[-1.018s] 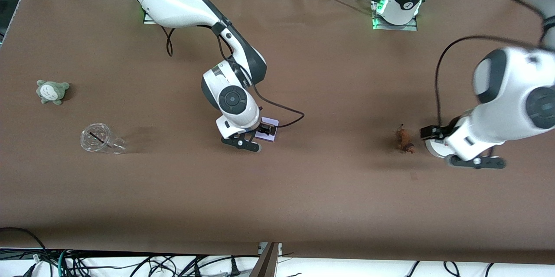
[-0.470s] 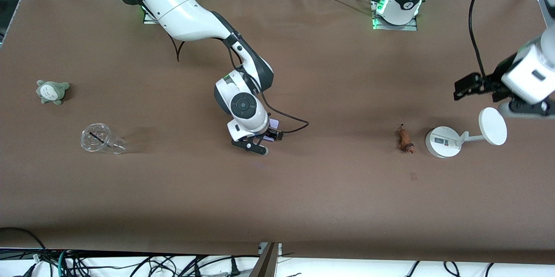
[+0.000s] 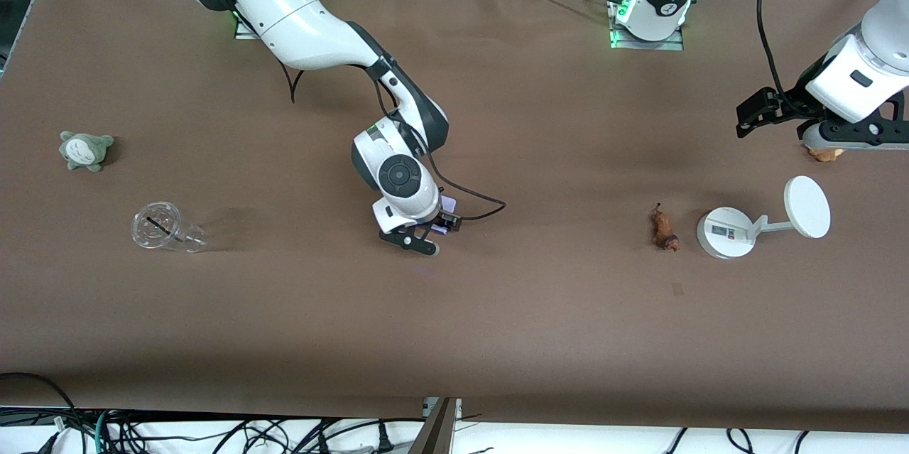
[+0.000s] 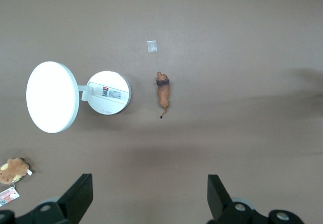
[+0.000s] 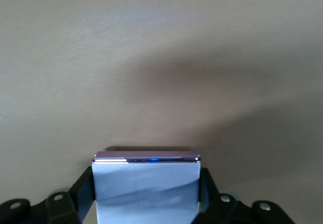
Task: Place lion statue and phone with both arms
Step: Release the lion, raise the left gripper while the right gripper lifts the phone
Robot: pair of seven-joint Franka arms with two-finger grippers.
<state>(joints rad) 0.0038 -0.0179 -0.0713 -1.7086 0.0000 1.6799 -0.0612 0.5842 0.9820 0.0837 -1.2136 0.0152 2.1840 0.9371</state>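
Note:
The lion statue (image 3: 664,228) is a small orange-brown figurine lying on the brown table beside the white stand's base. It also shows in the left wrist view (image 4: 162,94). My left gripper (image 3: 848,136) is open and empty, high over the table near the left arm's end, farther from the front camera than the stand; its fingers (image 4: 79,198) stand wide apart. My right gripper (image 3: 433,228) is shut on the phone (image 3: 447,221), a pale lavender slab, low over the middle of the table. In the right wrist view the phone (image 5: 146,183) fills the gap between the fingers (image 5: 85,189).
A white round-based stand (image 3: 724,232) with a disc (image 3: 807,207) stands next to the lion. A pale orange-tan lump (image 3: 824,153) lies under the left hand. A grey-green plush toy (image 3: 86,150) and a clear cup (image 3: 163,228) on its side lie toward the right arm's end.
My left arm has risen and pulled away from the stand toward its own end of the table, uncovering the stand. My right gripper has come down and closed on the phone.

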